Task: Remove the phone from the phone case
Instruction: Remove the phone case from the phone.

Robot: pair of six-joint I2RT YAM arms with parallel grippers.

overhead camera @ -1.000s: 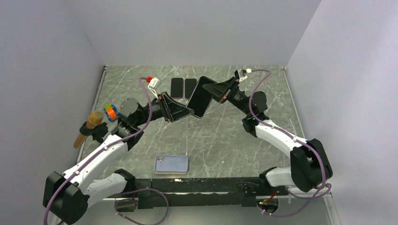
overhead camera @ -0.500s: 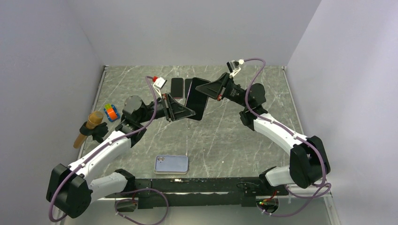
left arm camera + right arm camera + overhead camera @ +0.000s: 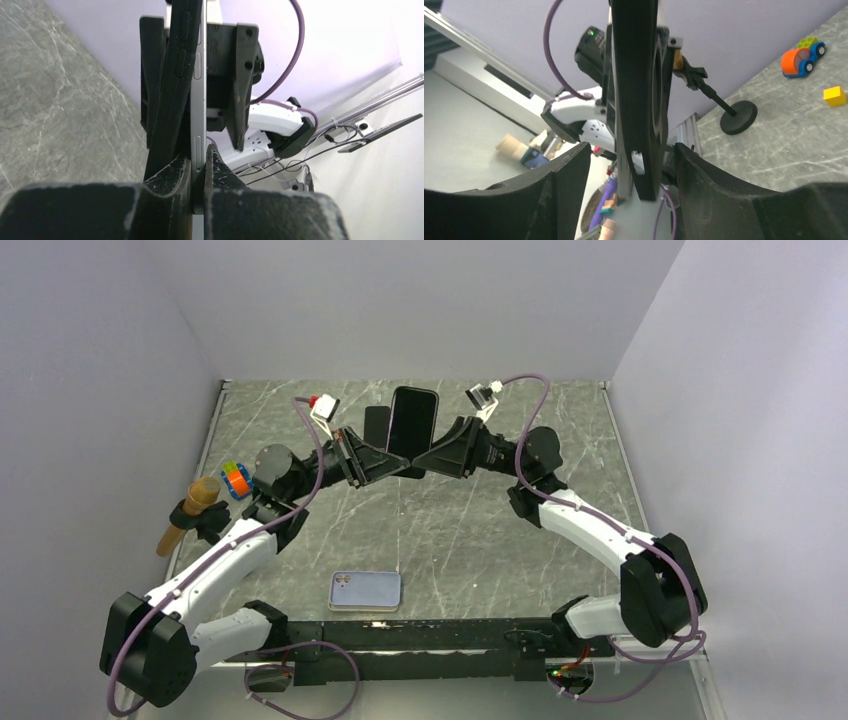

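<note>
The left tool (image 3: 198, 165) is pinched tight on the lower end of the phone (image 3: 198, 100), one fingertip on each face of its silver edge, so the phone stands upright in the air above the grey marbled surface (image 3: 480, 530). The black phone case (image 3: 172, 90) is on the phone, but along the side seen from the left wrist it leans away from the silver edge, closest at the top and further off toward the tool's fingers. Whether the left tool's grip also takes in the case cannot be told. The right tool (image 3: 630, 150) faces the left one from the other side of the phone. Its fingers stand wide, one on each side of the cased phone with a gap showing on both, touching nothing. Behind both tools a dark handset (image 3: 375, 425) lies flat on the surface. Well back from the tools, near the arm bases, lies a light-blue handset (image 3: 365, 591). Out past the left tool's arm sit a colourful toy car (image 3: 235, 480) and a brown-headed stand (image 3: 190, 510).
</note>
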